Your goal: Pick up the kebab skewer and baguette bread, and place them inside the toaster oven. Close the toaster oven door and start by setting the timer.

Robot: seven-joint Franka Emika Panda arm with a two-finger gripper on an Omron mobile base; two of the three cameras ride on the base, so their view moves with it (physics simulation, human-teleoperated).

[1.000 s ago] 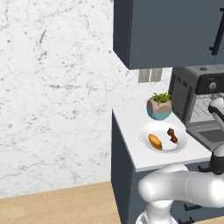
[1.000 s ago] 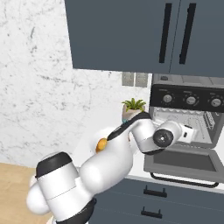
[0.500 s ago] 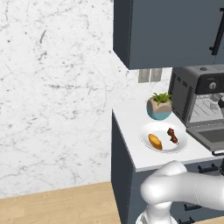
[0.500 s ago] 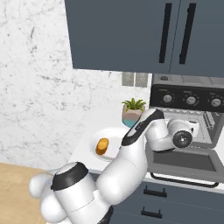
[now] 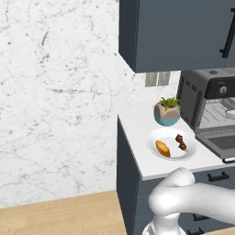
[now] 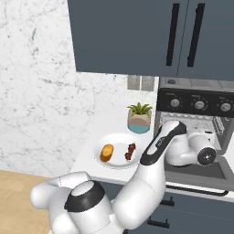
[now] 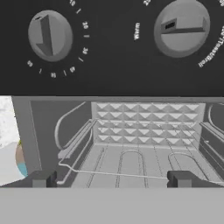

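We see our white arm (image 6: 155, 151) rising from seven o'clock toward three o'clock in the right base view, elbow bent, with our gripper (image 7: 111, 178) level, its two fingertips spread wide apart.

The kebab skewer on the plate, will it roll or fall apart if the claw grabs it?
The kebab skewer is a thin stick with lumpy meat chunks, so it probably won't roll far on the white plate. It looks small and light. Pinched at one end it might tip, so a middle grip seems safer.
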